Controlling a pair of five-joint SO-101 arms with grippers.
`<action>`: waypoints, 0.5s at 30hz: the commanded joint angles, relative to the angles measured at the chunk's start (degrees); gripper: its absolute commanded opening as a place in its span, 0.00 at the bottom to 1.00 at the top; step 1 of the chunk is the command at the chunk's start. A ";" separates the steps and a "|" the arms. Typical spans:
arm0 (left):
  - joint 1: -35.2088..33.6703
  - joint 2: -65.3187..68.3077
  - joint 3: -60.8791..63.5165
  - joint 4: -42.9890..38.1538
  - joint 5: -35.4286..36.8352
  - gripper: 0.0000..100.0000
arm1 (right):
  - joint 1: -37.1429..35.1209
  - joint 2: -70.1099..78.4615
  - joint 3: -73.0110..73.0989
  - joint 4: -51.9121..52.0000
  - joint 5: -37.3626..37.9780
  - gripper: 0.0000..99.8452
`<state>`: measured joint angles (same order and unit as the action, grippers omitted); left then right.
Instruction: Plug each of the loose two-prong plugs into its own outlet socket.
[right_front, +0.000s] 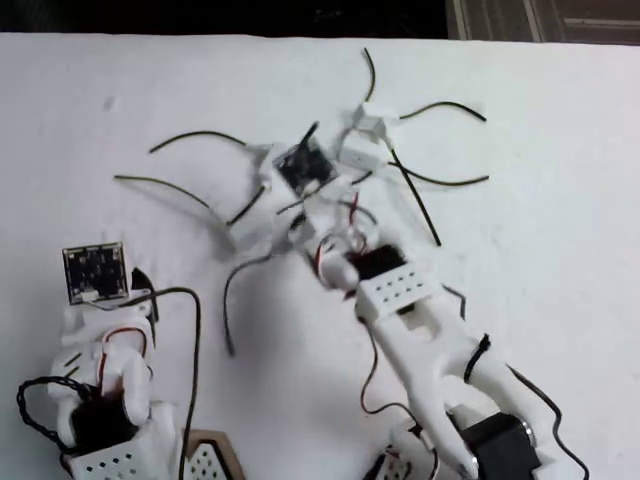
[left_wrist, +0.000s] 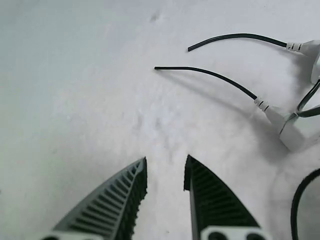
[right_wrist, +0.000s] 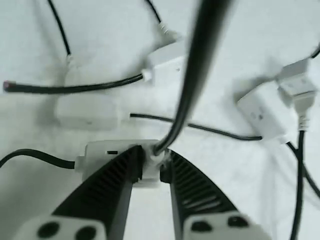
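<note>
My right gripper (right_wrist: 152, 156) is shut on a small white two-prong plug (right_wrist: 151, 165), whose black wire (right_wrist: 192, 75) rises toward the camera. The plug sits against a white outlet socket (right_wrist: 102, 152) that has a black lead running off one end. From above, the right arm (right_front: 400, 290) stretches into the cluster of white sockets and plugs (right_front: 360, 150) at the table's middle. My left gripper (left_wrist: 165, 167) is open over bare white table with nothing between its fingers. Two black-wired white plugs (left_wrist: 272, 115) lie off to its side.
More white blocks lie around the right gripper: one with a plug at its end (right_wrist: 262, 115), one on a wire (right_wrist: 167, 67) and another with a black-wired plug in it. Loose black wires (right_front: 195, 135) fan out over the white table (right_front: 560, 220). The left arm (right_front: 105, 390) sits at the near left.
</note>
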<state>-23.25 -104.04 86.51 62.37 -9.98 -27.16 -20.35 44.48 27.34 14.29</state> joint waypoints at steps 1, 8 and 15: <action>-0.40 -0.48 -0.26 -1.05 -0.26 0.14 | 3.03 1.45 -7.65 -0.22 -0.18 0.02; -0.31 -0.48 -0.18 -1.05 -0.26 0.14 | 6.11 14.02 -17.41 0.48 -0.35 0.15; -0.22 -0.48 -0.18 -1.05 -0.26 0.14 | 4.26 5.41 -17.23 12.09 -0.18 0.13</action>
<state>-23.25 -104.04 86.51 62.37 -9.98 -21.89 -8.13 28.75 34.64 14.29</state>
